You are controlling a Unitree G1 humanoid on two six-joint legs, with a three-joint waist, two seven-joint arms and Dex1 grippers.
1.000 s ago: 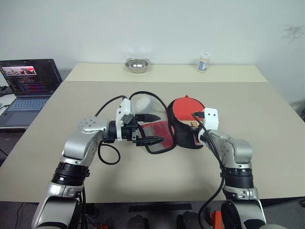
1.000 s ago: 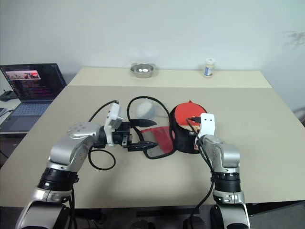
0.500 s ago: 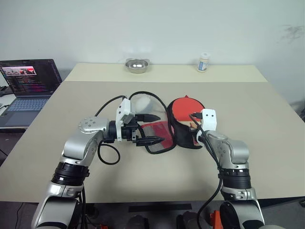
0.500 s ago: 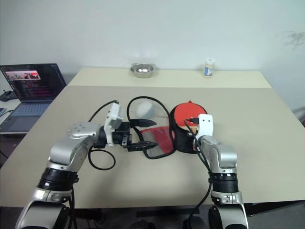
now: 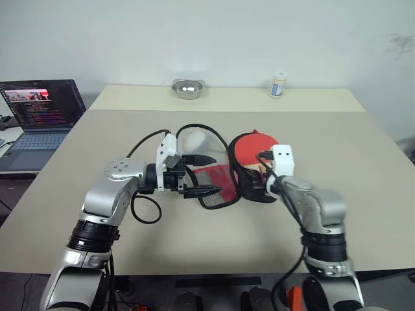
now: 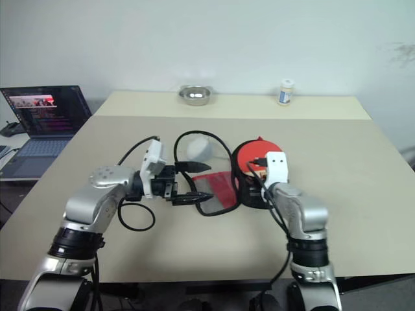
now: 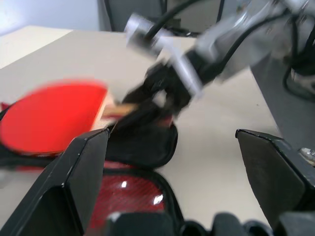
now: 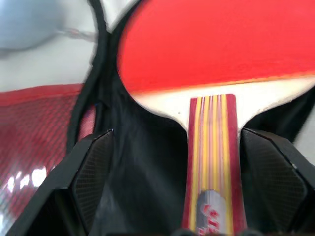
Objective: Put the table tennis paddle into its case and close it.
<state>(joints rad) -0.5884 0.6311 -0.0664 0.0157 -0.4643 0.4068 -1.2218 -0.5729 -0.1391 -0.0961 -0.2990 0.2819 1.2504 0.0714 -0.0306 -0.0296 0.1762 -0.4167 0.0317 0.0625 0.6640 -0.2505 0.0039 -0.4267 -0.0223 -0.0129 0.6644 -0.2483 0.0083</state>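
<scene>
While the case [image 5: 224,184] lies unzipped near the middle of the worktop [image 5: 363,175], it serves here as the reference for all positions. Far to the left of the case, beyond the worktop's edge, an open laptop [image 5: 39,113] stands with its screen lit. Immediately left of the case, the left tool [image 5: 202,175] hangs level, pointing across toward the case; its two black fingers [image 5: 206,190] stand spread apart and grasp nothing, the lower one reaching over the flap's black rim. The case's red mesh flap [image 5: 217,180] is folded out flat on that side. Just behind the red mesh sits a small grey-white rounded pouch [image 5: 193,141], with the flap's black rim [image 5: 206,128] arching over it. Well behind the case, at the far edge of the worktop, rests a metal bowl [image 5: 187,88].

On the case's right half, the black side, lies the table tennis paddle [image 5: 253,148], red face up, its round blade toward the far side and its striped wooden handle [image 8: 210,162] pointing toward the robot. The right tool [image 8: 174,196] sits over that handle; in the right wrist view its fingers [image 8: 96,182] stand wide on either side of the handle, released and clear of it. Well behind and right of the case stands a small white bottle [image 5: 277,85].
</scene>
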